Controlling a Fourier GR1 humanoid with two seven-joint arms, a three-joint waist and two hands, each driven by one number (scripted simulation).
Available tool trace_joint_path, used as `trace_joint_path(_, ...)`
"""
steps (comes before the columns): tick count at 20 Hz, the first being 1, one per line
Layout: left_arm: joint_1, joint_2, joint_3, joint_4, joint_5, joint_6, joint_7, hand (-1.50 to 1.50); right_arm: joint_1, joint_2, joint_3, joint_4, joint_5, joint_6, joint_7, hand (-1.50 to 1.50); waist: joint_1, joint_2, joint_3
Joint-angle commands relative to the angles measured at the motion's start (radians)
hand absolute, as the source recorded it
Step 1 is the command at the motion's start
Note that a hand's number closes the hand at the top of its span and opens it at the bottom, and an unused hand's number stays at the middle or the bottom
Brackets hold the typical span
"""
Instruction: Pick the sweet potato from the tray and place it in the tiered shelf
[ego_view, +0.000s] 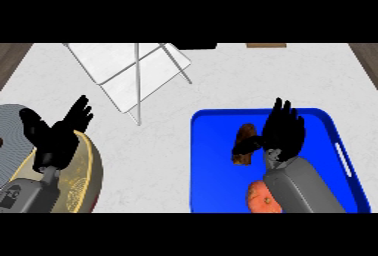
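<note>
Blue tray (207, 165): right hand (284, 132) thumb touching sweet potato (243, 145).

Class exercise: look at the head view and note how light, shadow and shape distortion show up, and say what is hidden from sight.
Head view: flat, even light on the white counter, no glare; the blue tray widens toward the lower edge; the right hand hides part of the brown sweet potato, and its forearm covers part of an orange item; the wire shelf casts no clear shadow.

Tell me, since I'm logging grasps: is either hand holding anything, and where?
Nothing is clearly held. The right hand is beside the sweet potato, thumb touching; the left hand rests open.
</note>
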Motion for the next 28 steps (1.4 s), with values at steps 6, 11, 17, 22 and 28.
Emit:
trace_joint_path(6, 0.069, -0.037, -0.042, 0.073, -0.025, -0.004, 0.015, 0.00, 0.016, 0.072, -0.057, 0.076, 0.073, 0.013, 0.052, -1.50, 0.000, 0.019, -0.022)
trace_joint_path(11, 0.115, -0.015, -0.037, 0.031, -0.019, -0.011, 0.012, 0.00, 0.043, 0.100, -0.033, 0.147, 0.011, 0.128, -0.032, 1.50, 0.017, 0.018, -0.021)
trace_joint_path(17, 0.057, -0.037, -0.032, 0.049, -0.035, 0.032, 0.056, 0.00, -0.028, 0.161, -0.038, 0.176, 0.055, 0.069, -0.063, 1.50, 0.012, 0.020, -0.021)
trace_joint_path(22, 0.057, -0.049, -0.048, 0.026, -0.024, 0.007, 0.049, 0.00, -0.043, 0.163, 0.127, 0.092, -0.058, 0.092, -0.322, 1.50, 0.046, 0.025, -0.020)
trace_joint_path(28, 0.008, -0.060, -0.090, 0.027, -0.034, -0.024, 0.059, 0.00, -0.118, 0.164, 0.379, -0.052, -0.341, 0.217, -0.710, 1.50, 0.130, 0.040, -0.016)
